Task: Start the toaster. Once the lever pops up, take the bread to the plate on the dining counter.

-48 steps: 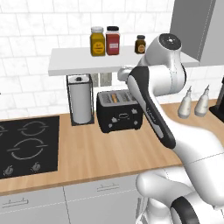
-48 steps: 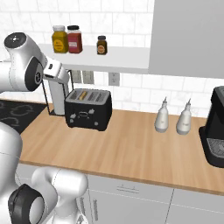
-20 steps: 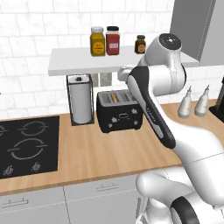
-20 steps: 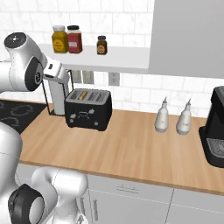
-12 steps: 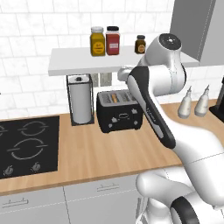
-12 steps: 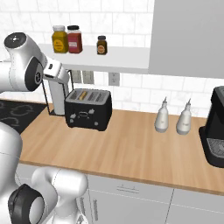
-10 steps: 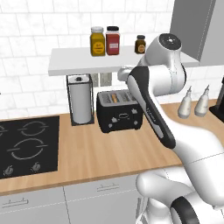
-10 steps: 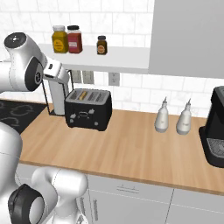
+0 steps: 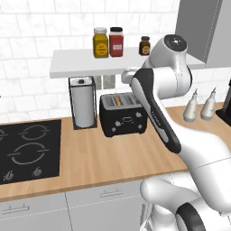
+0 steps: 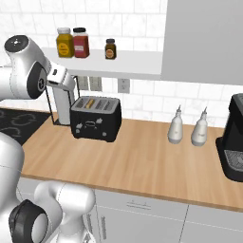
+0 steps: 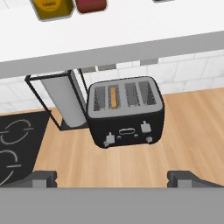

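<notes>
The toaster point(image 9: 123, 114) stands on the wood counter point(image 9: 103, 155) against the tiled wall, under a white shelf point(image 9: 90, 65), just beside a paper towel holder point(image 9: 83, 103) on its left. In the left base view the arm crosses in front of the toaster's right end and hides that corner. The bread point(image 11: 113, 96) sits sunk in the second slot from the left; only its golden top edge shows, so its full shape cannot be made out. In the right base view it is no more than a thin orange sliver point(image 10: 88, 102) in the top of the toaster.

The end effector point(image 11: 112, 177) hangs above and in front of the toaster, its two fingertips point(image 11: 43, 176) spread wide apart with nothing between them; they are cut off by the bottom of the hand view, so only their stubs show. In the base views the fingers themselves are hard to pick out behind the wrist.

The toaster's front carries small white knobs and levers point(image 11: 109, 139), too small to read their position. The jars point(image 9: 108, 42) on the shelf are cropped to their bases in the hand view. The black cooktop point(image 9: 28, 149) is cut off at the left edge, and the coffee machine point(image 10: 234, 137) at the right edge. Two white bottles point(image 10: 188, 126) stand near it.
</notes>
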